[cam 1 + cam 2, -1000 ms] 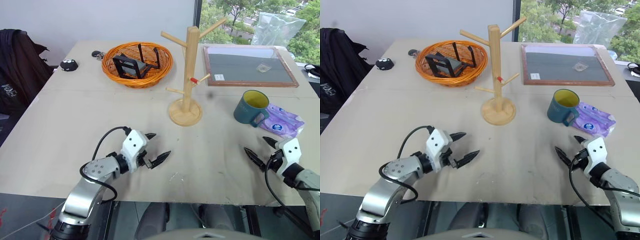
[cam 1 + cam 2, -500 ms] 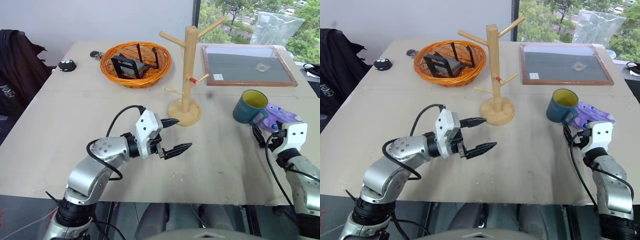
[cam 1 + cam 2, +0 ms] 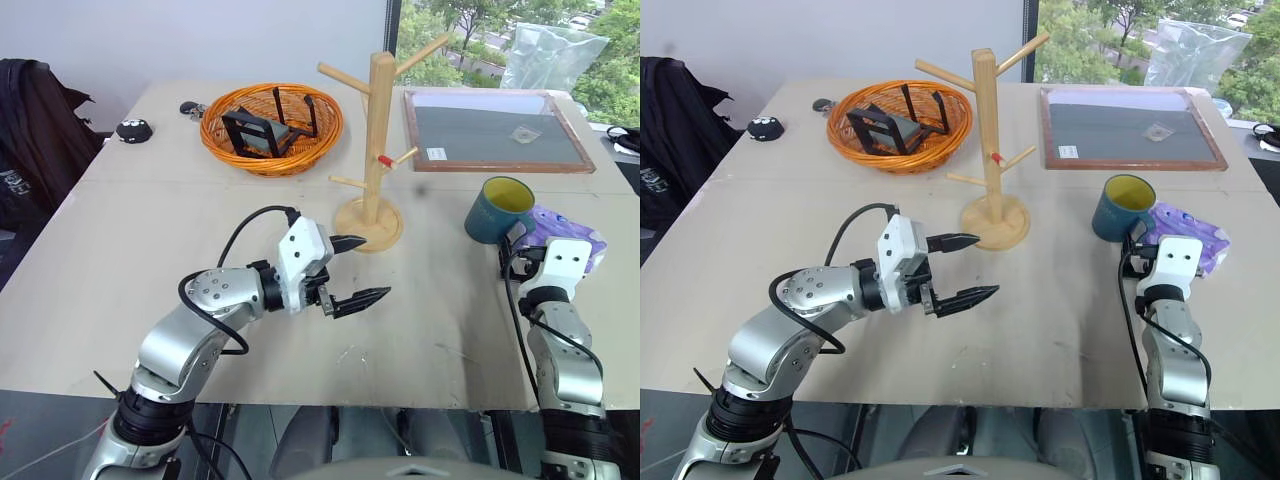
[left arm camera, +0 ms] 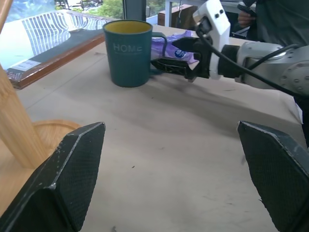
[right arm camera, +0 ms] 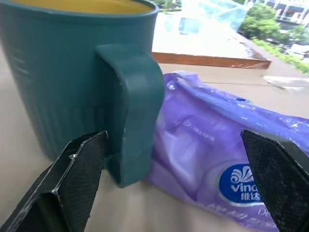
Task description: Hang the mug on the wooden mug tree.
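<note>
Teal mug on the table, right gripper at its handle

Teal-blue with a yellow inside, the mug [image 3: 500,211] stands upright on the beige table [image 3: 150,240], toward the right side, touching a purple tissue pack [image 3: 570,228] that lies just beside it. White lettering reading HOME faces the left wrist view. Its loop handle [image 5: 137,111] points toward the robot's right arm.

That right gripper [image 4: 170,54] has its black fingers spread wide, level with the tabletop, their tips around the handle; whether they touch it I cannot tell. Nothing is pinched.

Over at the middle of the table, the left gripper [image 3: 352,270] hangs above the surface with its fingers apart and empty, pointing toward the mug. Just behind it stands the wooden mug tree [image 3: 377,150], upright on its round base, pegs bare, one with a red tip.

An orange wicker basket [image 3: 272,127] holding a black stand sits near the tree, and a wood-framed dark board [image 3: 495,130] lies behind the mug
</note>
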### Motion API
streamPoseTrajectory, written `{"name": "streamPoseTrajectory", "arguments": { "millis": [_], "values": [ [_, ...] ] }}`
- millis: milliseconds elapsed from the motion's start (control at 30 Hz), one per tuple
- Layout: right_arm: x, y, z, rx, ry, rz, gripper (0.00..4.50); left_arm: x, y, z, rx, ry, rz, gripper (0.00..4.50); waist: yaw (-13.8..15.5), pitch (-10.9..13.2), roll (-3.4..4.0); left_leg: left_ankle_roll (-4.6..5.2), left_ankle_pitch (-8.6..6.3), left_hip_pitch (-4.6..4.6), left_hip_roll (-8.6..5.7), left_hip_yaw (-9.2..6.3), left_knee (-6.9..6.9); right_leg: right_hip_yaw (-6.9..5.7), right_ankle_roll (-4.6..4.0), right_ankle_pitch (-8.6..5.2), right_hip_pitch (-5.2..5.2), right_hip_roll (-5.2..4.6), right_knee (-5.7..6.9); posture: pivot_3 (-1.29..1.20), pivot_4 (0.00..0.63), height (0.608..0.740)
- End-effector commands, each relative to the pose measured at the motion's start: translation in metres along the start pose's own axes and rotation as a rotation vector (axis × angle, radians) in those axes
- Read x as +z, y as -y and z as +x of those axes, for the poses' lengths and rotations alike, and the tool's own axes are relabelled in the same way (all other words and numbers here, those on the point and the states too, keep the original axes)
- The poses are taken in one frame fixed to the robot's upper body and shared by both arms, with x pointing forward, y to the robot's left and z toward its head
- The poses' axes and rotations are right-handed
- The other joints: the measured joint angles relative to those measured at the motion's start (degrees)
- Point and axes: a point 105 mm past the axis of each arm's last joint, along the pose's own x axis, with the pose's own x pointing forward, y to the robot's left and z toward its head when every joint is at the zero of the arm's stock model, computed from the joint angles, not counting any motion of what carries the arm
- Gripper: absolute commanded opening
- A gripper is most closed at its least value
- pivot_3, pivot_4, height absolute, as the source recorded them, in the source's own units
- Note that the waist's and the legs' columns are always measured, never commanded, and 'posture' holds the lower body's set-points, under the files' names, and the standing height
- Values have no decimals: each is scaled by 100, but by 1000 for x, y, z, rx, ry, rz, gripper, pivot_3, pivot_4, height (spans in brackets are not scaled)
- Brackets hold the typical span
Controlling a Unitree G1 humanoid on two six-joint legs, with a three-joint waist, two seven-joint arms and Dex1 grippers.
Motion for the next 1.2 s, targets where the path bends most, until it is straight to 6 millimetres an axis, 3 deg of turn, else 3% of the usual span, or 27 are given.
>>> {"name": "streamPoseTrajectory", "arguments": {
  "millis": [33, 167, 233, 333, 467, 533, 833, 1033, 1200],
  "values": [
    [12, 5, 5, -58, 59, -30, 4472, 9, 3, -2, -5, 22, 52, 4500, -7, 0, 0, 0, 0, 0, 0, 2, 0, 1, 0, 0, 0, 0, 0, 0, 150, 737],
    [10, 4, 7, -63, 56, -45, 4472, 9, 3, -2, -4, 22, 56, 4500, -9, 0, 0, 0, 0, 0, 0, 2, 0, 2, 0, 0, -1, 0, 0, 0, 150, 737],
    [10, 6, 9, -80, 59, -58, 3963, 9, 3, -2, -1, 23, 62, 4500, -12, 0, 0, 0, 0, 0, 0, 3, -1, 3, 0, 0, -1, 0, 0, 0, 150, 737],
    [11, 8, 11, -96, 71, -68, 2755, 13, -4, -2, 54, 44, 74, 4500, -6, 0, 0, 0, 0, 0, -1, 3, -1, 3, 0, 0, -1, 0, 0, 0, 150, 737],
    [11, 6, 12, -94, 79, -70, 683, 25, -23, -2, 179, 116, 91, 4500, 1, 0, 0, 0, 0, -1, -1, 3, 0, 3, 0, 0, -1, -1, -1, 0, 150, 737],
    [11, 5, 12, -89, 82, -72, 68, 29, -24, -1, 183, 135, 85, 4500, -8, 0, 0, 0, 0, 0, -1, 3, 0, 3, 0, 0, -1, 0, 0, 0, 150, 737],
    [17, -3, 16, -48, 120, -67, 68, 29, -20, 1, 164, 129, 90, 4500, -17, 0, 0, 0, 0, 1, -1, 4, -1, 4, 0, 0, -1, 0, 1, 0, 150, 737],
    [45, -27, 12, 170, 232, -10, 68, 29, -20, 0, 171, 128, 84, 4500, -28, 1, 1, 0, 0, 1, 0, 5, -1, 5, 0, 0, -2, 1, 1, 0, 150, 737],
    [67, -26, 12, 273, 277, 13, 68, 28, -23, -3, 193, 135, 60, 4500, -10, 1, 1, 0, 0, -1, 1, 3, 0, 4, 0, 0, -1, -1, 0, 0, 150, 737]
  ]
}}
